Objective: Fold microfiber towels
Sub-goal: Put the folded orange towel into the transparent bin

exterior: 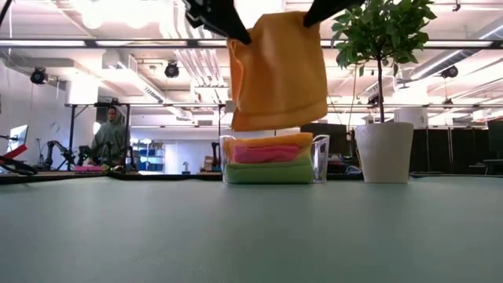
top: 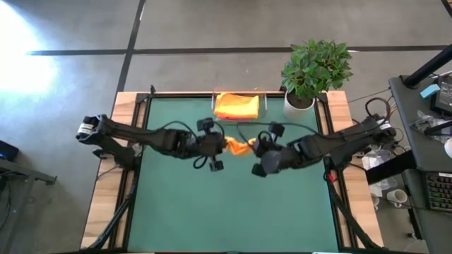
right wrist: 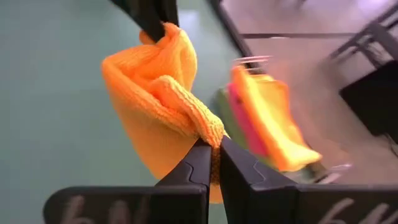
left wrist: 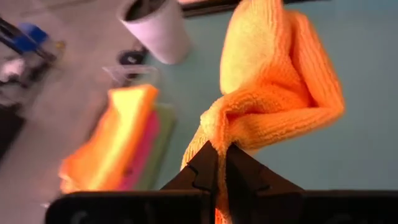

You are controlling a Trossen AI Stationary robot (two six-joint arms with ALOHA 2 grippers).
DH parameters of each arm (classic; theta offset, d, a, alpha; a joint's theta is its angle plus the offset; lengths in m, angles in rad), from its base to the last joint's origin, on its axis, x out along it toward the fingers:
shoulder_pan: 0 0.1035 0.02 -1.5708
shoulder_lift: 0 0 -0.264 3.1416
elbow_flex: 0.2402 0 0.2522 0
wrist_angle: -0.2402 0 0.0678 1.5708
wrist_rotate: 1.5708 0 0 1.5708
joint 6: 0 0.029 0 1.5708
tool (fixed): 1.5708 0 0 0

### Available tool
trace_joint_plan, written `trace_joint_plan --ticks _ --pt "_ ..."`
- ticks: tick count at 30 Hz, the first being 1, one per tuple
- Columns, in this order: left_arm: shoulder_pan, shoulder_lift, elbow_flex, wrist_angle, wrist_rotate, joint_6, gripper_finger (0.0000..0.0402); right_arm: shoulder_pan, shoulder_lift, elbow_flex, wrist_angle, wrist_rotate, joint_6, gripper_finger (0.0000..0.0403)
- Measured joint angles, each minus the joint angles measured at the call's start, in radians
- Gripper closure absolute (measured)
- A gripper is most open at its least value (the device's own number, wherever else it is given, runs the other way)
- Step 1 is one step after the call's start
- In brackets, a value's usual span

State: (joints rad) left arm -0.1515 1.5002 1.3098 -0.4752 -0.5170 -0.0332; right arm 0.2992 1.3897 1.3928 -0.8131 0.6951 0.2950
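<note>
Between my two grippers an orange microfiber towel (top: pixel 239 146) hangs in the air over the middle of the green table; the low view shows the towel (exterior: pixel 277 71) draped below both. My left gripper (left wrist: pixel 217 149) is shut on one upper end and my right gripper (right wrist: pixel 213 146) on the other. At the table's far edge, several more folded towels (exterior: pixel 267 157) (orange, pink and green) lie stacked in a clear tray (exterior: pixel 320 157). My left gripper pinches a bunched upper corner (left wrist: pixel 214 127) of the orange towel between its two fingers, several layers gathered together. It comes slanting down from the table's left. The towel hangs below, clear of the table. My right gripper pinches the towel's other bunched upper corner (right wrist: pixel 208 127) between its two fingers, with the cloth gathered into folds. It comes slanting down from the table's right. The cloth sags slack between the two grippers and its lower edge (exterior: pixel 267 124) hangs free above the table.
A leafy plant (top: pixel 314 67) in a white pot (exterior: pixel 383 151) stands at the far right corner beside the tray. The green mat (top: pixel 233 204) lies bare toward the near edge. A person (exterior: pixel 110 137) is in the room far behind the table.
</note>
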Motion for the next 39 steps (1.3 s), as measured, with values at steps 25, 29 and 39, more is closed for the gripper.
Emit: trace_joint_plan --ticks 25,29,39 --pt "0.456 0.088 0.078 0.332 0.08 0.592 0.0398 -0.597 0.01 0.014 0.314 -0.117 -0.311 0.0392" --pt "0.518 0.143 0.095 0.335 0.118 0.671 0.0398 -0.694 0.043 0.014 0.323 -0.199 -0.318 0.0392" --pt "0.623 0.25 0.132 0.302 0.212 0.775 0.0398 -0.827 0.125 0.014 0.327 -0.308 -0.36 0.0392"
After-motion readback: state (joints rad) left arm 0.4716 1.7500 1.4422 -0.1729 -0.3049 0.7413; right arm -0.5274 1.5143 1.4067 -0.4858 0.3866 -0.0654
